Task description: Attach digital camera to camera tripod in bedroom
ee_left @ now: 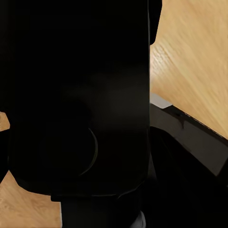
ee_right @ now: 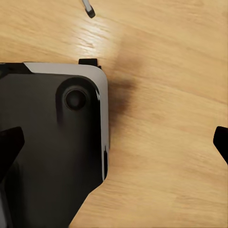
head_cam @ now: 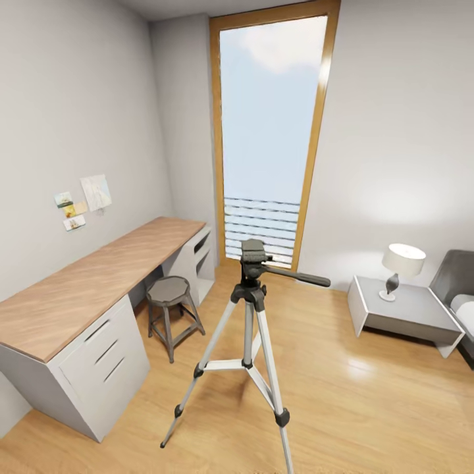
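A home bedroom is shown. A bed (head_cam: 461, 299) is seen at the right edge, with a lamp (head_cam: 401, 266) set on a low nightstand (head_cam: 421, 316) beside it. A wood-topped desk (head_cam: 79, 289) with drawers is placed along the left wall, a stool (head_cam: 170, 303) tucked beneath. Grey walls, a plank floor (head_cam: 368, 408) and a tall wood-framed window (head_cam: 273, 125) are seen.

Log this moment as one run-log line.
place: bedroom | camera tripod: upright on wood floor, head bare | stool: beside desk | right tool: open above floor
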Tool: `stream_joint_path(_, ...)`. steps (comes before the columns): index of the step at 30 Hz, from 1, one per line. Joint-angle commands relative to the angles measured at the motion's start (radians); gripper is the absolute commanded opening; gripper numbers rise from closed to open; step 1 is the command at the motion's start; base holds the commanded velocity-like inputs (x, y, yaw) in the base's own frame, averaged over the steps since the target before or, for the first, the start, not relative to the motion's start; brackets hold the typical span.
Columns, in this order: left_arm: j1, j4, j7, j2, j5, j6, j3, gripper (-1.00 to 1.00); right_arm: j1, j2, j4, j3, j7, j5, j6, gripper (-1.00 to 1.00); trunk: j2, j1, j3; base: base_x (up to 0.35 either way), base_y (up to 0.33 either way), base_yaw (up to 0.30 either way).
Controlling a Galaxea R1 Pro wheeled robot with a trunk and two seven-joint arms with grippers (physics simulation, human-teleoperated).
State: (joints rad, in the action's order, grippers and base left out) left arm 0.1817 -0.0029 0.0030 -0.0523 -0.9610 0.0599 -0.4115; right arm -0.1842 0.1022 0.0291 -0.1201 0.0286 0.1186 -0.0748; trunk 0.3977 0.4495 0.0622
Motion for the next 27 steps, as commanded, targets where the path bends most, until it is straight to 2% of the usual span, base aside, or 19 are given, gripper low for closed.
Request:
stream_joint_path(1, 0.0, 0.0, -0.001, 0.0, -0.007, 0.002, -0.009, -1.0, -0.001, 0.001, 0.003, -0.009, 0.002, 0.01, -0.006, 1.0, 0.002, 0.001, 0.004, 0.0, 0.0, 0.0)
stream_joint_path(27, 0.001, 0.0, 0.0, 0.0, -0.007, 0.002, -0.008, -1.0, -0.002, 0.0, 0.002, -0.009, 0.002, 0.012, -0.006, 1.0, 0.002, 0.001, 0.046, 0.0, 0.0, 0.0)
